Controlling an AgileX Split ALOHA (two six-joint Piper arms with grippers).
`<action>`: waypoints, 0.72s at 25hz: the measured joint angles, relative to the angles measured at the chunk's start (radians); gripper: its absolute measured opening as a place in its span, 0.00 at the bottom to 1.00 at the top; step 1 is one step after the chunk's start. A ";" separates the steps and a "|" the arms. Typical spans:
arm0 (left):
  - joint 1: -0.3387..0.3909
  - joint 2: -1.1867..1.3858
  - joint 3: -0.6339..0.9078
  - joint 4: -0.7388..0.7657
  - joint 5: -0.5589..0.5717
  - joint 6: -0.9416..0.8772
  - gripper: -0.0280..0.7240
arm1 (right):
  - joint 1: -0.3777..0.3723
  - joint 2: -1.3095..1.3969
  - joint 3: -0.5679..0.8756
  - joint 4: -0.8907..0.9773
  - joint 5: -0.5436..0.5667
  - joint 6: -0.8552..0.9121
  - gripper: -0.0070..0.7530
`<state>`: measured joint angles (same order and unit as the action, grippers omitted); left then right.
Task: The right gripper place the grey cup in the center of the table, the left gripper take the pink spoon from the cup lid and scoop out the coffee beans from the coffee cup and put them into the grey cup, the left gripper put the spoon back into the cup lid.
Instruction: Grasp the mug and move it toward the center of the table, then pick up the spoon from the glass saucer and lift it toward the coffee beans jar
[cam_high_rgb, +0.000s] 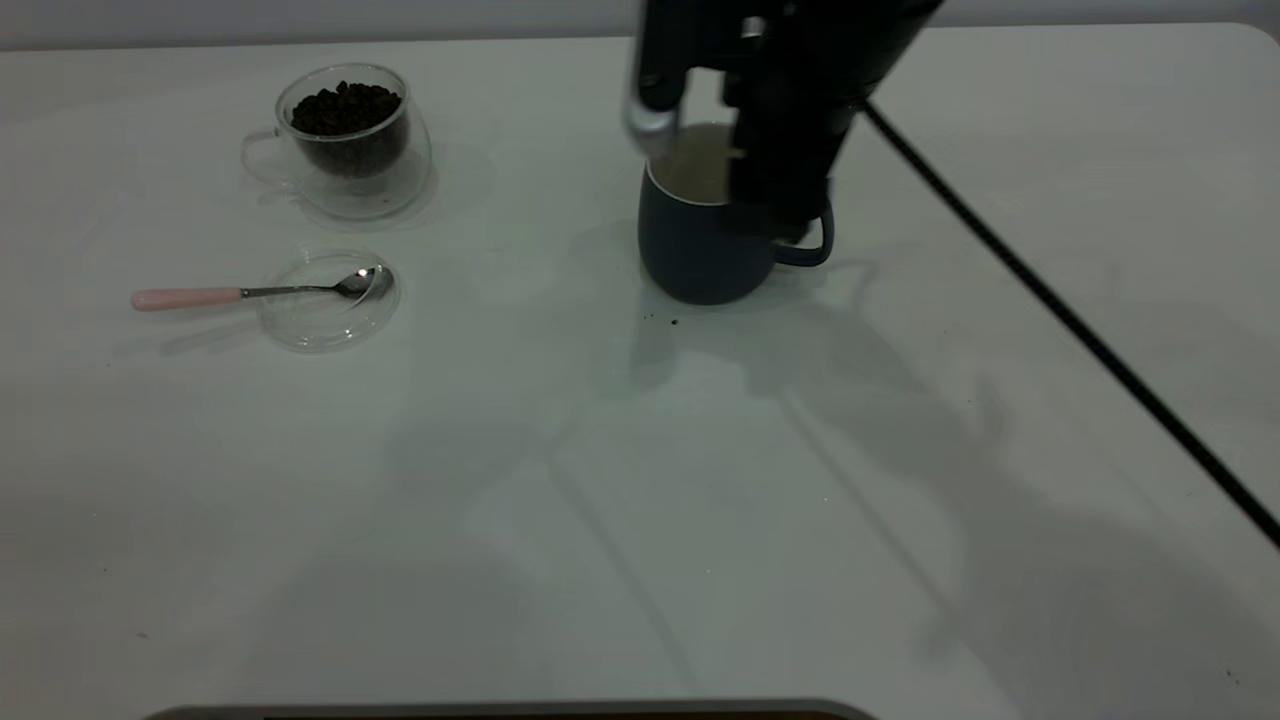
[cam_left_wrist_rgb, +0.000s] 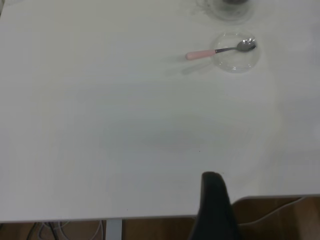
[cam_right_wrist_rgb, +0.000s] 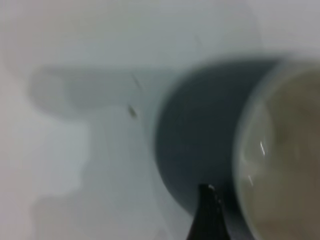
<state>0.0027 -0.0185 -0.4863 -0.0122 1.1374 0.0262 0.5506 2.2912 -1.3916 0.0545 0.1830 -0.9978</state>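
Note:
The grey cup stands on the table a little right of the middle, handle to the right. My right gripper comes down over its rim on the handle side and is open; one finger lies against the cup's outside. The pink spoon rests with its bowl in the cup lid, handle pointing left. Behind it, the coffee cup holds coffee beans. My left gripper hangs over the table's edge, far from the spoon and lid.
A black cable runs diagonally over the right side of the table. A few dark specks lie just in front of the grey cup. Wooden floor shows past the table edge under the left arm.

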 joint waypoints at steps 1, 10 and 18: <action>0.000 0.000 0.000 0.000 0.000 0.000 0.82 | 0.013 0.000 0.000 0.011 -0.003 0.001 0.79; 0.000 0.000 0.000 0.000 0.000 -0.002 0.82 | 0.031 -0.308 0.000 0.101 0.223 0.141 0.79; 0.000 0.000 0.000 0.000 0.000 -0.002 0.82 | 0.028 -0.682 0.000 -0.061 0.728 0.587 0.79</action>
<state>0.0027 -0.0185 -0.4863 -0.0122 1.1374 0.0247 0.5789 1.6087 -1.3916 -0.0069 0.9110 -0.4111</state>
